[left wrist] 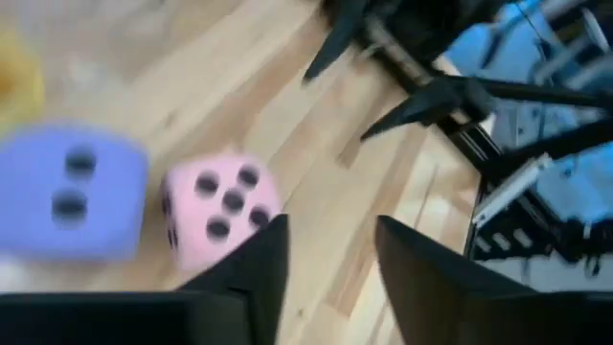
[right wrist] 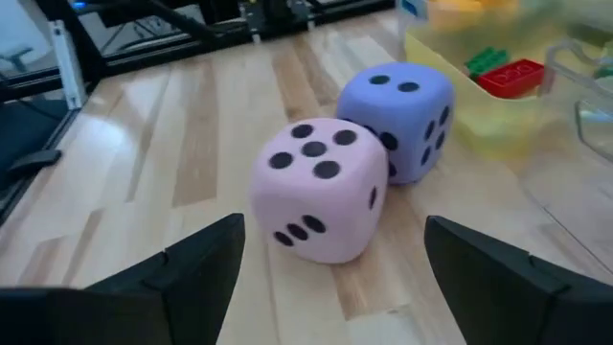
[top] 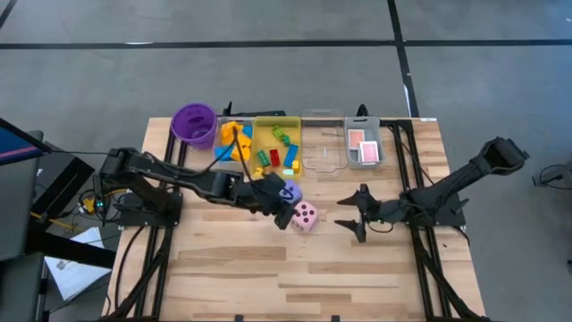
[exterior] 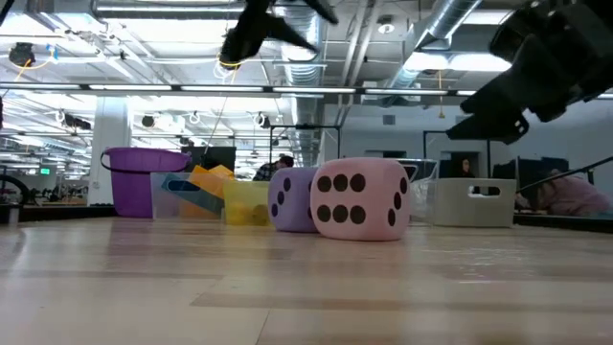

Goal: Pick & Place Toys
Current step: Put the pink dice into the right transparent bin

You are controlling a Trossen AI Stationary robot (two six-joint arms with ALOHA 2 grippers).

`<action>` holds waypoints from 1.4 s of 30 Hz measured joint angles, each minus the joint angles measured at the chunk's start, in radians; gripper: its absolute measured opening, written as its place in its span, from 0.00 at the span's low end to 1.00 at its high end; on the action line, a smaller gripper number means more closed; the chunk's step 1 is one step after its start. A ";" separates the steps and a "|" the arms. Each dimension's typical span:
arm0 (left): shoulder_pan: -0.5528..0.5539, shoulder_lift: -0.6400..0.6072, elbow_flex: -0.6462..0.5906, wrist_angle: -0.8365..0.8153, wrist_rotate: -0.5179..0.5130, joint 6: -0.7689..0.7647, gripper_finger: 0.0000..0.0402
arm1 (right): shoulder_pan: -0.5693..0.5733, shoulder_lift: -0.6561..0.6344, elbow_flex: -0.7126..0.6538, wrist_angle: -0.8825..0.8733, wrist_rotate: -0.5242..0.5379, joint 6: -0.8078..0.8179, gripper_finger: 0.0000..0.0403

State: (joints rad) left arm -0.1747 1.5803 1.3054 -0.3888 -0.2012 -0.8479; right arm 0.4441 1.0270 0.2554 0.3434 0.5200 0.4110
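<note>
Pink die (top: 305, 216) and purple die (top: 290, 191) sit touching mid-bench, unplaced, while bricks (top: 275, 150) already fill the yellow tray (top: 258, 134) by the far edge; the left claw (top: 282, 215) hovers beside them slightly parted and empty, the right claw (top: 356, 215) spread nearby.

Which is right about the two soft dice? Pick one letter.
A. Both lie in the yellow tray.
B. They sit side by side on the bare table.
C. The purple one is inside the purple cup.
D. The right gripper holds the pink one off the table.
B: the pink die and the purple die rest against each other on the wooden table, outside the yellow tray.
</note>
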 joint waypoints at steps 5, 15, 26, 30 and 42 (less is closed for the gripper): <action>0.004 0.000 -0.090 0.015 0.043 -0.172 0.59 | -0.050 0.023 0.000 -0.001 -0.052 -0.003 0.81; 0.017 -0.001 -0.154 0.110 0.096 -0.117 0.85 | -0.102 0.161 0.000 -0.027 -0.055 0.004 0.98; 0.017 -0.001 -0.159 0.125 0.061 -0.120 0.85 | -0.128 0.333 0.000 0.091 -0.062 0.074 0.91; 0.017 -0.001 -0.159 0.131 0.060 -0.124 0.85 | -0.155 0.366 0.016 0.136 -0.087 0.192 0.91; 0.010 -0.001 -0.159 0.138 -0.060 -0.101 0.84 | -0.163 0.517 0.092 0.148 -0.235 0.071 0.99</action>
State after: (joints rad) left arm -0.1650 1.5791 1.1465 -0.2507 -0.2615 -0.9488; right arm 0.2813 1.5437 0.3476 0.4917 0.2845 0.4825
